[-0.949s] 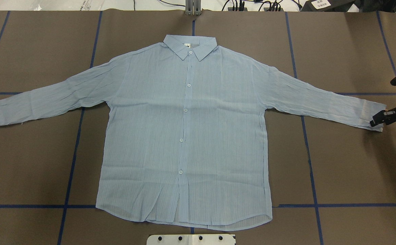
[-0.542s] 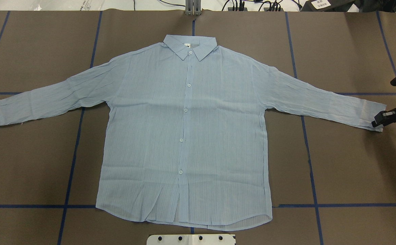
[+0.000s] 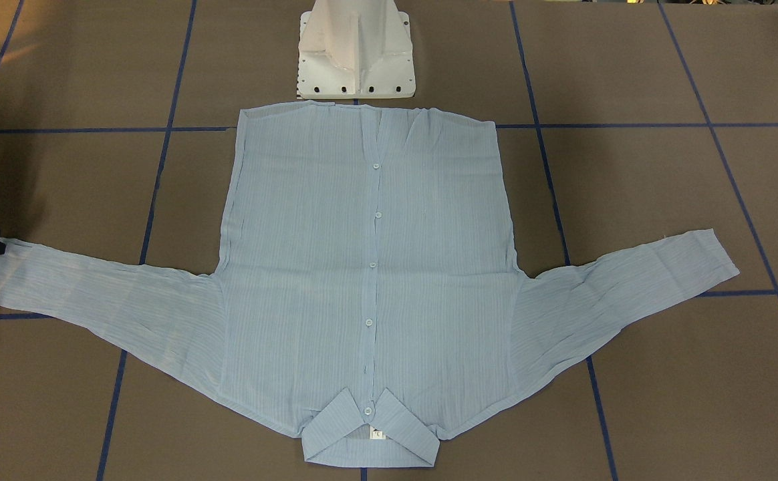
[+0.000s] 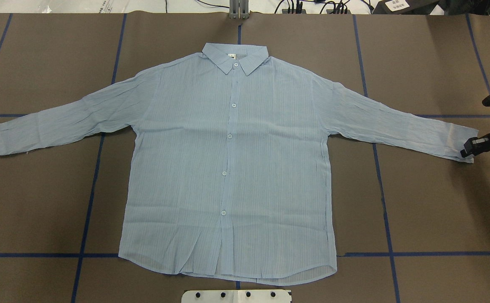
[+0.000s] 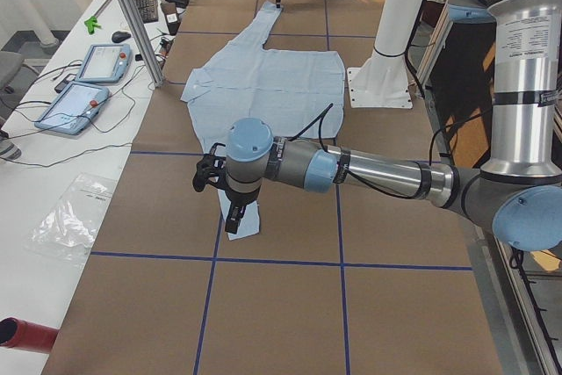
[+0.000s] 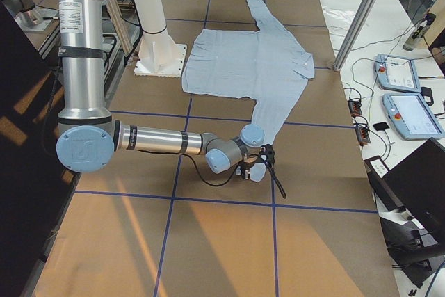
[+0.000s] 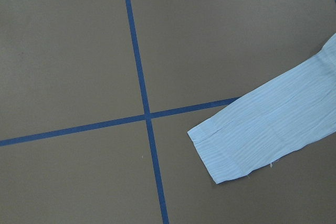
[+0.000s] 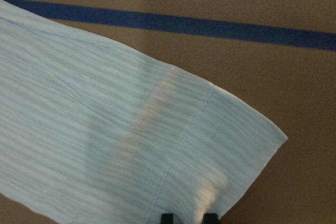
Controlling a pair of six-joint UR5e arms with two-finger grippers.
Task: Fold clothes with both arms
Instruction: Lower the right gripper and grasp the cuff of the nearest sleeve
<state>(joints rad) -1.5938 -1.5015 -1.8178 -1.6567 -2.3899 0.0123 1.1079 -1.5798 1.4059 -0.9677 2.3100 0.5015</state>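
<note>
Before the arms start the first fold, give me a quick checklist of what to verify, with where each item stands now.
1. Shirt spread flat, buttoned, sleeves out: ok.
2. Right claw at the right-side cuff: ok, at its corner.
3. Right claw's grip on that cuff: cannot tell; only the fingertips show, at the wrist view's bottom edge.
4. Left claw down at the left-side cuff: not ok; it hangs above it.
5. Left claw open or shut: cannot tell.
</note>
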